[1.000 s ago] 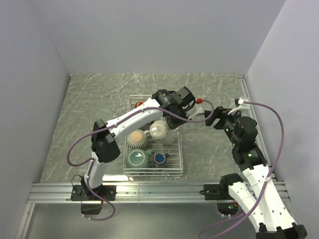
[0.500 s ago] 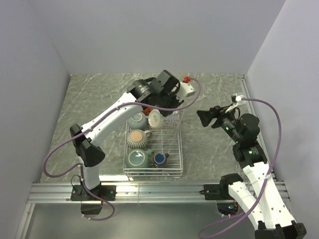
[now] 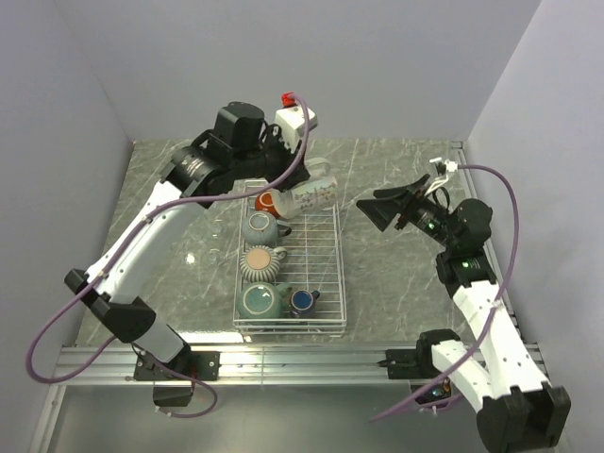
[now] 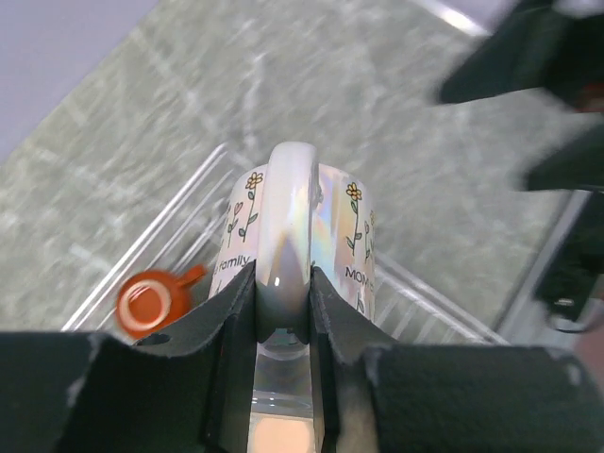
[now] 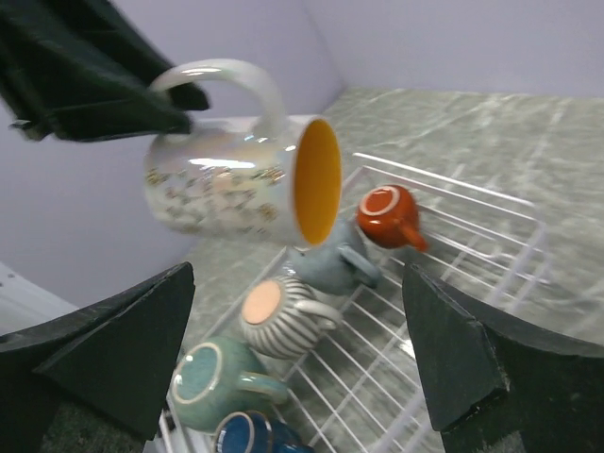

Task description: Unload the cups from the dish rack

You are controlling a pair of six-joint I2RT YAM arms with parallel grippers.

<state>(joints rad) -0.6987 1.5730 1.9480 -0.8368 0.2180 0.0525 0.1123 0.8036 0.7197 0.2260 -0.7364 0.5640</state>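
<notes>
Pinching the white mug point(image 3: 311, 194) by its handle, your left gripper point(image 4: 281, 283) holds it sideways, mouth toward the spread right gripper point(image 3: 371, 210).

Pale lilac walls point(image 3: 283, 66) — grey-green marbled tabletop point(image 3: 406, 283)

Glossy, pearlescent glazed ceramic mug point(image 4: 349, 236); smooth white coated-wire dish rack point(image 3: 343, 283); grey-green, veined stone-look tabletop point(image 3: 396, 283), faintly sheened.
</notes>
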